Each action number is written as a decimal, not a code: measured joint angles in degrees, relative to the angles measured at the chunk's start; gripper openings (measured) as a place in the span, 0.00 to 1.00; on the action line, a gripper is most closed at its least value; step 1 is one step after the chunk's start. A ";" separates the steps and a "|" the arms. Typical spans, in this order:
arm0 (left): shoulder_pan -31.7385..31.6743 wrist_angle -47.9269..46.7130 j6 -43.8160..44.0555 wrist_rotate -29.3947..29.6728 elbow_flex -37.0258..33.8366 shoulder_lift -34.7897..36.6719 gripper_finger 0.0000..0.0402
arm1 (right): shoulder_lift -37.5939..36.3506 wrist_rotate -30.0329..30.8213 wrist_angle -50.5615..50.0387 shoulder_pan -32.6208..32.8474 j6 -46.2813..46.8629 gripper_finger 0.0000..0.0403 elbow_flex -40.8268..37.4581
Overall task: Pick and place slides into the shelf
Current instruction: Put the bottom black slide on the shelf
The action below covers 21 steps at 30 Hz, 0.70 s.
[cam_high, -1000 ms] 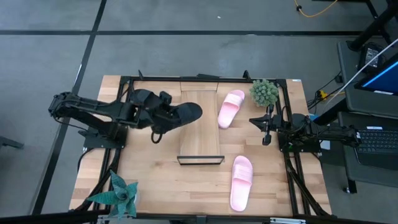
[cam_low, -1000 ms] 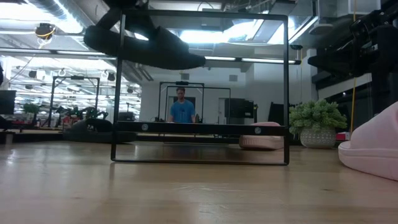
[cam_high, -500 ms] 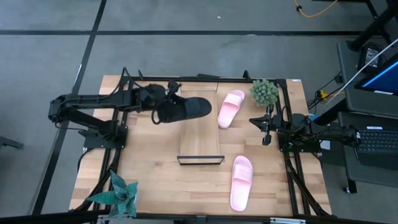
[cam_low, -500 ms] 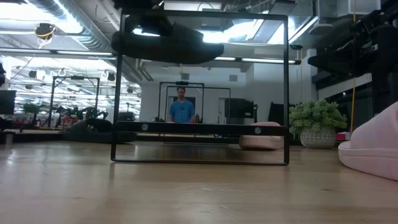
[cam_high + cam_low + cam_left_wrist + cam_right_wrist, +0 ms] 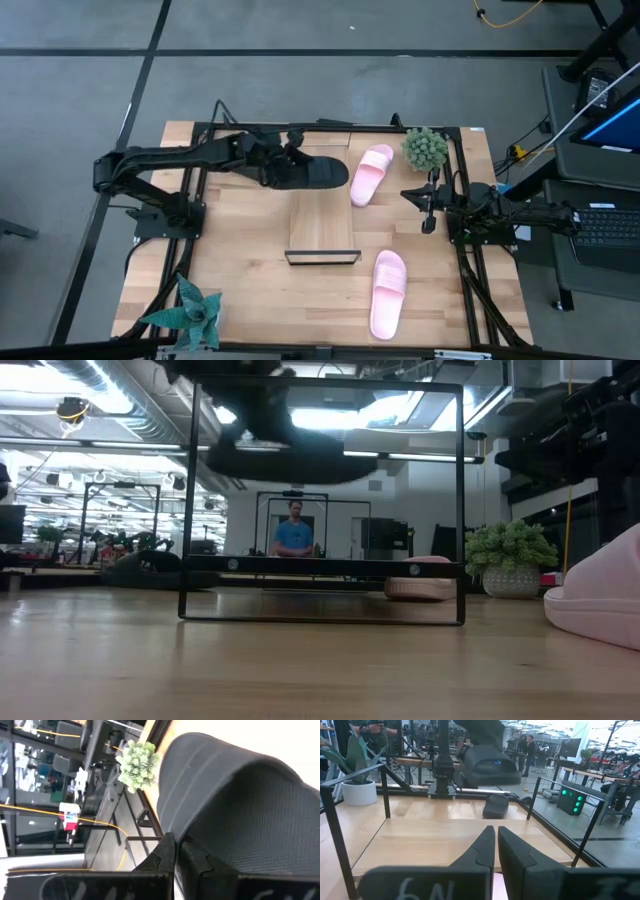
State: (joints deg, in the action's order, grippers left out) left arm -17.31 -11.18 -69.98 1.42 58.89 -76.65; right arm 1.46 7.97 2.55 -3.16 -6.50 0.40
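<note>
The left gripper (image 5: 283, 165), clamped on a black slide (image 5: 312, 173), holds it crosswise above the shelf (image 5: 320, 215), toe toward the pink slide (image 5: 371, 173); the right wrist view and the low view show another black slide (image 5: 496, 806) on the counter (image 5: 250, 270).

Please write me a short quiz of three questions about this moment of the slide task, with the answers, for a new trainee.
1. True or false: the left gripper holds a black slide in the air above the shelf.
2. How many pink slides lie on the table? A) one B) two C) three
3. Fill in: the right gripper waits at the table's right edge, near the small ____ plant.

Key: 1 true; 2 B (the second pink slide lies toward the near edge); 3 green.
</note>
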 joint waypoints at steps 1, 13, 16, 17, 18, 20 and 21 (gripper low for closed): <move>-0.41 0.84 -0.77 -0.32 -0.01 -1.01 0.00 | 0.06 -0.03 -0.16 0.01 0.00 0.06 0.00; -5.21 11.47 -3.63 -3.12 0.00 -10.29 0.00 | 0.60 -0.04 -0.11 0.02 0.31 0.06 0.00; -5.38 12.40 -4.15 -3.10 0.00 -11.63 0.00 | 0.76 -0.04 -0.06 0.00 0.35 0.06 0.00; -5.41 12.54 -4.18 -3.14 -0.01 -11.86 0.00 | 0.78 -0.04 -0.08 0.00 0.33 0.06 0.00; -5.54 12.87 -4.24 -3.61 0.00 -12.02 0.00 | 0.78 -0.04 -0.04 0.00 0.30 0.06 0.00; -5.98 13.15 -4.21 -5.85 0.00 -12.21 0.00 | 0.78 -0.04 -0.06 0.01 0.32 0.06 0.00; -6.22 13.18 -4.19 -6.82 0.00 -12.21 0.00 | 0.78 -0.04 -0.07 0.02 0.38 0.06 0.00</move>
State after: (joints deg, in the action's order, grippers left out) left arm -23.53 2.00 -74.17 -5.39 58.89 -88.86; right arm 2.24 7.92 2.48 -3.14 -6.12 0.40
